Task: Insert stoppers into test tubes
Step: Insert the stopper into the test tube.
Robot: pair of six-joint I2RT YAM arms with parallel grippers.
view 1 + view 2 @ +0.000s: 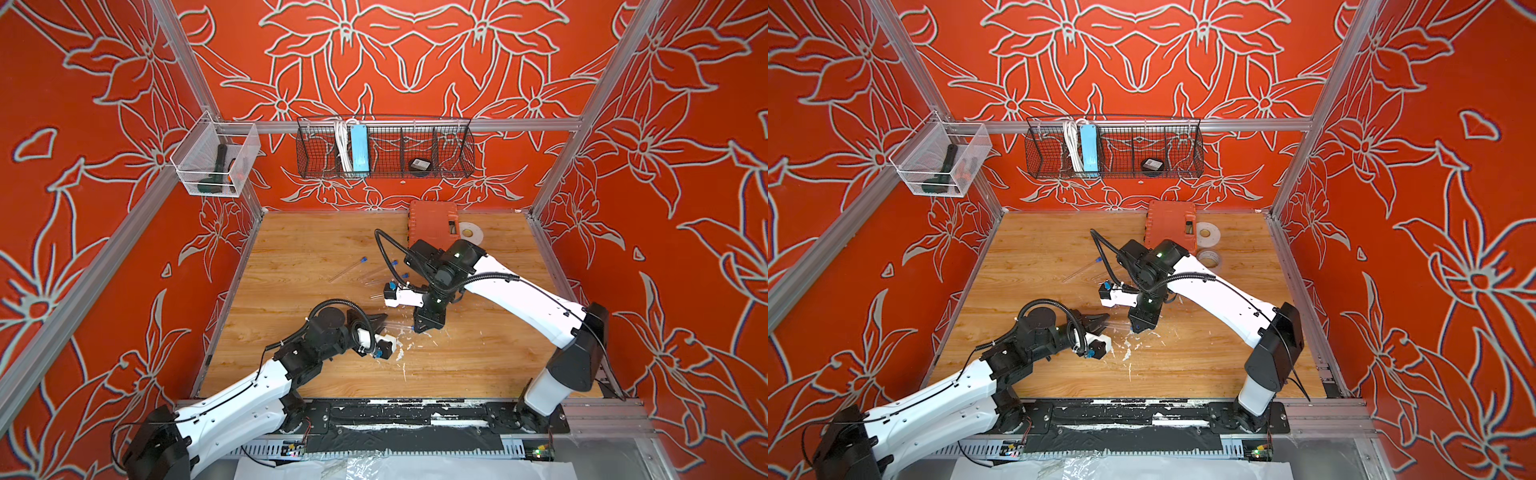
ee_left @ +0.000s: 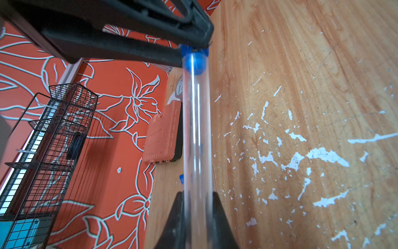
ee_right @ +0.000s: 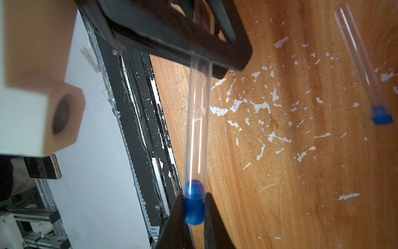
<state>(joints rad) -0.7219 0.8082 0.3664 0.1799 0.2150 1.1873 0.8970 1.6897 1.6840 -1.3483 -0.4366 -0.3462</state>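
Seating stopper (image 3: pixel 193 212) in tube (image 2: pixel 197 129), held over surface (image 2: pixel 301 64): L end effector (image 2: pixel 197 194) pinches tube, R end effector (image 3: pixel 193 195) pinches stopper, nose already inside. Next prob: push straight along tube axis, then let go.

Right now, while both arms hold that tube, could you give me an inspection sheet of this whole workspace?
Surface: wooden table, flecked with white paint.
Job's things: one test tube held, blue stopper tip inside its end; other stoppered tubes lie flat.
Clutter: orange case, tape rolls at the back.
Grippers: left gripper shut on the tube; right gripper shut on the stopper.
Cables: black hoses loop over both wrists.
Surroundings: red floral walls, wire basket, clear bin.
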